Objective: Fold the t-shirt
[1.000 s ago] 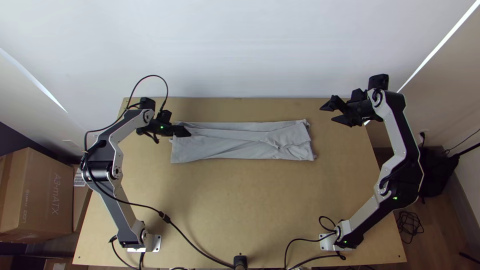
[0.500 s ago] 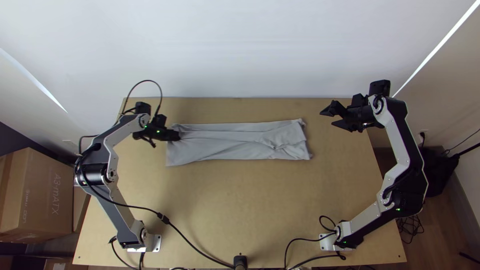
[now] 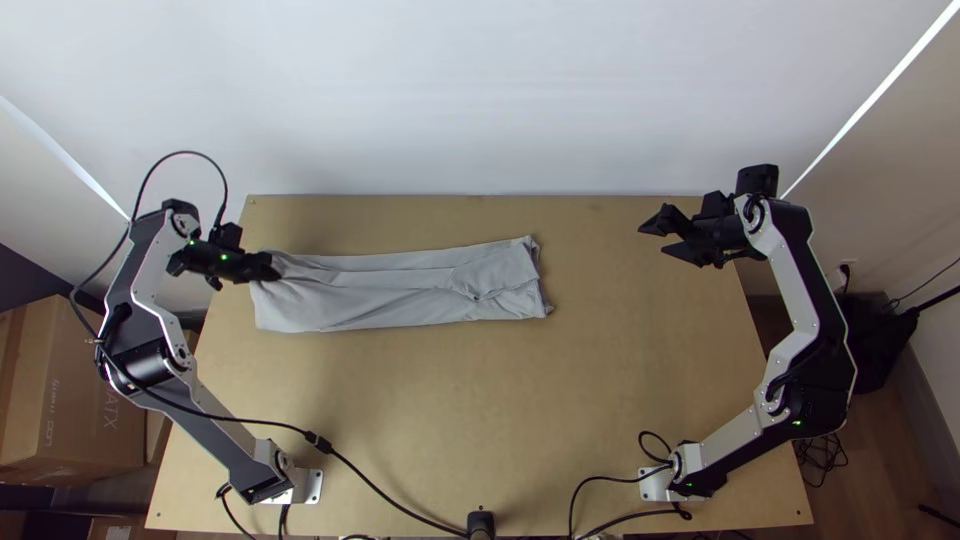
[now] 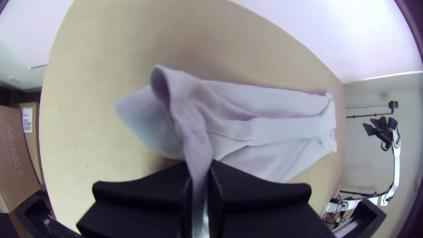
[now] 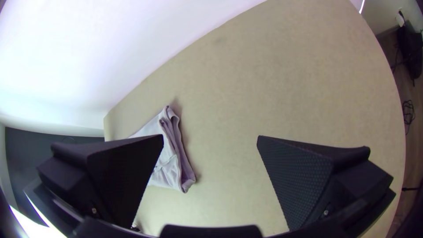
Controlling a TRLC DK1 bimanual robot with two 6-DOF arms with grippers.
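The grey T-shirt [image 3: 380,295] lay on the light wooden bench [image 3: 450,420], in a long, narrow strip running crosswise over the bench's far part, left of the middle in the top view. It was folded lengthwise, with long creases along it and a rumpled patch near its right end, where the layered edges stood slightly uneven.

The left hand [image 3: 272,270] was at the strip's left end, toward its far edge, and had that end of the shirt in its grip. In the left wrist view, the hand [image 4: 200,176] had its black fingers [image 4: 269,189] close together with a narrow, gathered ridge of cloth pinched between them. Beside that ridge the fabric rose into a rounded, open fold, while the rest of the shirt stretched away over the wood.

The right hand [image 3: 651,238] was well apart from the shirt, above the bench's far right part. Its fingers [image 5: 295,176] stood wide, with no cloth between them, and the shirt's right end lay beyond one of them in the right wrist view.

A cardboard box [image 3: 70,400] stood beside the bench on the left, and a dark cable [image 3: 385,495] crossed the near part of the bench.
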